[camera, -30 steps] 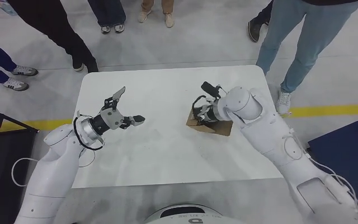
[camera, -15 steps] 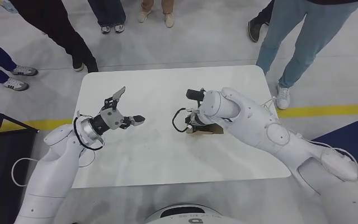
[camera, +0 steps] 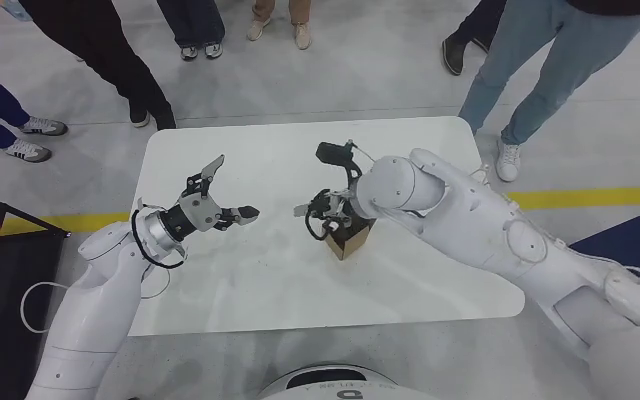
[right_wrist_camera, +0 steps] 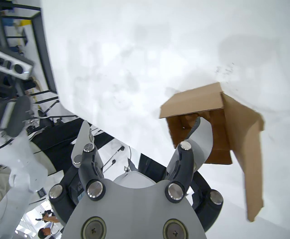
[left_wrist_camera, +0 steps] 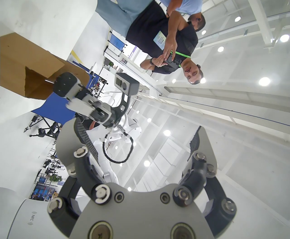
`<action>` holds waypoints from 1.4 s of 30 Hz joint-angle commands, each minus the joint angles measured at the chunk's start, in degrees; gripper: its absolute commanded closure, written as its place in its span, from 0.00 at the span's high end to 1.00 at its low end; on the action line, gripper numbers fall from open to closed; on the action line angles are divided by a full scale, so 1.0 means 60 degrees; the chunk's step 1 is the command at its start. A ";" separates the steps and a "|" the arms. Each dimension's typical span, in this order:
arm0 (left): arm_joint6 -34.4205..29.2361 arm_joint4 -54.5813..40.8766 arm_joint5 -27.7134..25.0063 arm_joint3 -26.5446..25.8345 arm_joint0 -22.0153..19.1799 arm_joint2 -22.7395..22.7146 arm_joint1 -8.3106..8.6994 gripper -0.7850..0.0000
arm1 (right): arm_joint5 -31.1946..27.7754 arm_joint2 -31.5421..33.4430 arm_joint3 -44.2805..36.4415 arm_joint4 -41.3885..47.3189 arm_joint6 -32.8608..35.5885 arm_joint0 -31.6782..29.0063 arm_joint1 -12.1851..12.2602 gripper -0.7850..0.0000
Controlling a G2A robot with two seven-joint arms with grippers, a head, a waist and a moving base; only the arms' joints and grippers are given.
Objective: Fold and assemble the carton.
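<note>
The brown carton (camera: 352,236) lies on the white table (camera: 260,290), a little toward 3 o'clock from its middle, with one flap hanging loose. The right gripper (camera: 320,212) is at the carton's 10 o'clock, spread, with one finger (right_wrist_camera: 202,135) inside the open end. The left gripper (camera: 232,188), spread wide and holding nothing, hovers well apart at the carton's 9 o'clock.

- You are working in a large industrial hall, set up as a robotics test space.
- Above you, the high ceiling is built of white steel beams (left_wrist_camera: 258,20) and dotted with round ceiling lights (left_wrist_camera: 264,81).
- Beneath you, the smooth grey floor (camera: 380,70) carries a yellow line (camera: 580,196).
- Beyond your white table (camera: 250,290) stand a blue panel (left_wrist_camera: 48,106), a black stand (left_wrist_camera: 43,127) and shelves with blue bins (left_wrist_camera: 42,192).
</note>
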 commanded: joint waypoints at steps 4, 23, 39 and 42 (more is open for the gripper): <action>0.0000 0.0000 0.0000 0.0000 0.0000 0.0000 0.0000 1.00 | -0.2566 0.1925 -0.0797 0.1205 -0.1142 -0.1506 0.0455 0.88; 0.0000 0.0000 0.0000 0.0000 0.0000 0.0000 0.0000 1.00 | -0.9431 0.7284 -0.0211 0.4143 -0.1852 -0.8248 0.1478 0.87; -0.0787 0.5262 -0.2493 0.1328 -0.2253 0.2706 -0.0168 1.00 | -0.9695 0.6059 0.1438 0.4950 -0.1821 -0.8892 0.1127 0.84; -0.0942 0.5393 -0.2749 0.1629 -0.2430 0.2873 -0.0202 1.00 | -1.0032 0.5979 0.1535 0.5205 -0.2134 -0.8898 0.1056 1.00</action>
